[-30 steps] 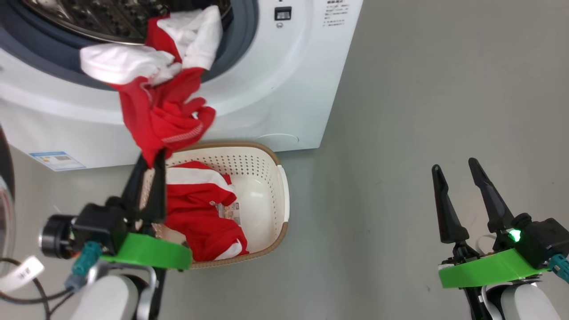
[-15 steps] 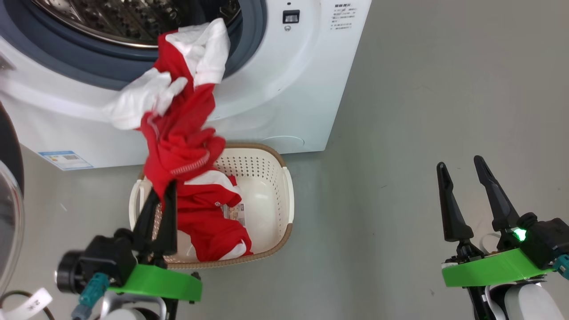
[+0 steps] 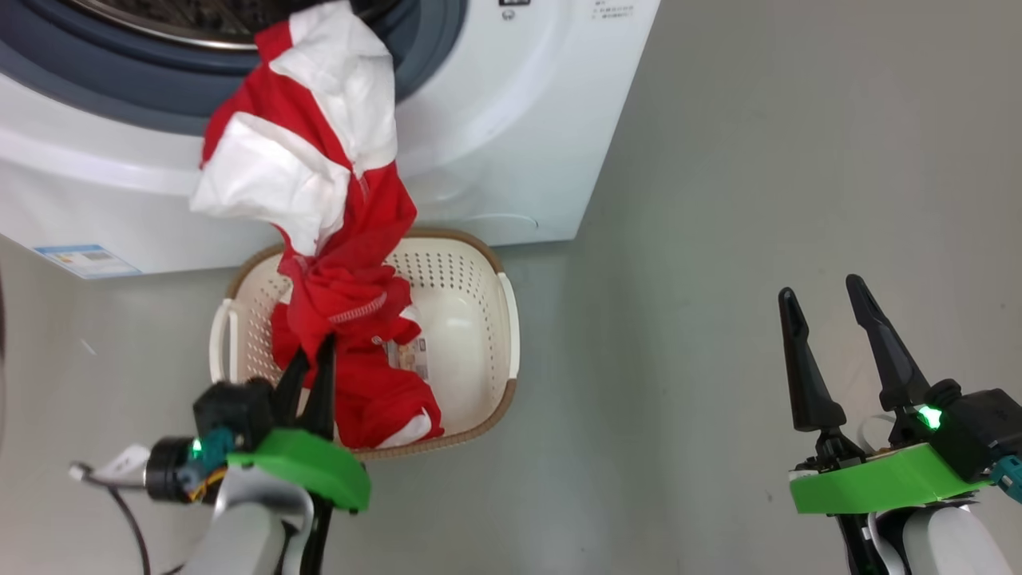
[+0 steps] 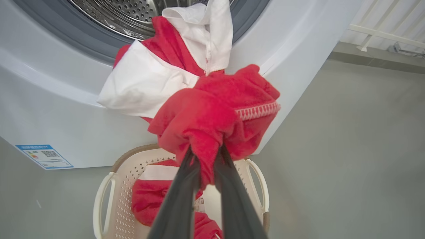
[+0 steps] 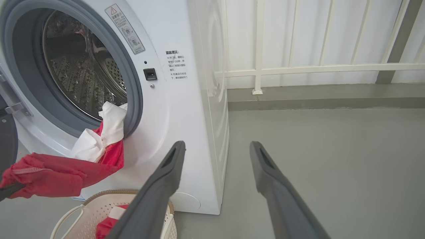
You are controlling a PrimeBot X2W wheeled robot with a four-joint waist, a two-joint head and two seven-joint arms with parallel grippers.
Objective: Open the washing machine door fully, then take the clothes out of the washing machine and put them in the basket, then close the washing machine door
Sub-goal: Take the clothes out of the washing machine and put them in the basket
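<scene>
My left gripper [image 3: 315, 351] is shut on a red garment with white panels [image 3: 319, 184], one of the clothes. The garment stretches from the mouth of the washing machine [image 3: 511, 120] down to the fingers, above the cream basket [image 3: 435, 271]. In the left wrist view the gripper [image 4: 206, 156] pinches a bunched red fold [image 4: 212, 116]. Another red garment [image 3: 375, 399] lies in the basket. The steel drum [image 5: 76, 66] stands open, with a white end of the garment still over its grey ring. A dark edge of the washing machine door [image 5: 6, 139] shows at far left. My right gripper [image 3: 821, 289] hangs open and empty over the floor.
The basket stands on the grey floor [image 3: 718, 239] right against the machine's front. A blue label sticker [image 3: 80, 259] marks the machine's lower left. A white railing [image 5: 298, 69] and wall run behind the machine. A cable [image 3: 120, 495] trails by my left wrist.
My left gripper has drawn the red garment back and down over the basket, pulling more of it out of the drum. The head camera has shifted. The right gripper has stayed put.
</scene>
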